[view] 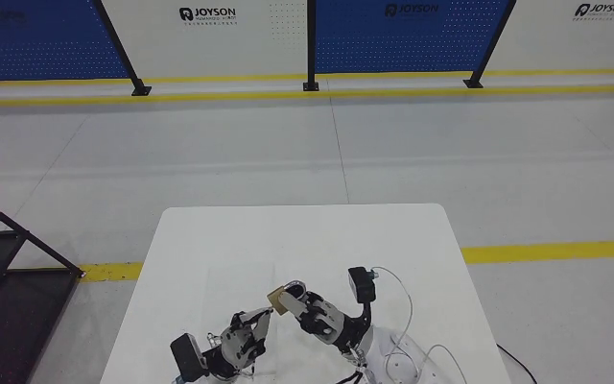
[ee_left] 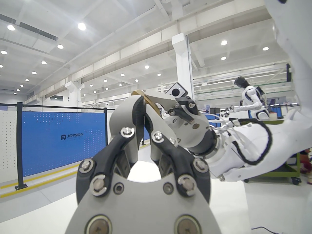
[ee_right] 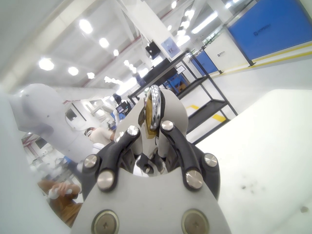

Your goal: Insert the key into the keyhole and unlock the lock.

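We see one lock [ee_right: 148, 122] and one key [ee_left: 145, 113], over the near end of the desk [view: 288, 240]. The right gripper [ee_right: 152, 103] has its jaws clamped on the lock, with the brass body pointing out past the tips. The left gripper [ee_left: 145, 105] has its jaws squeezed on the thin key, which points out toward the lock.

Lock [view: 280, 300] in right hand [view: 290, 307], key [ee_left: 145, 115] in left hand [view: 260, 324] just beside, over table [view: 288, 240]
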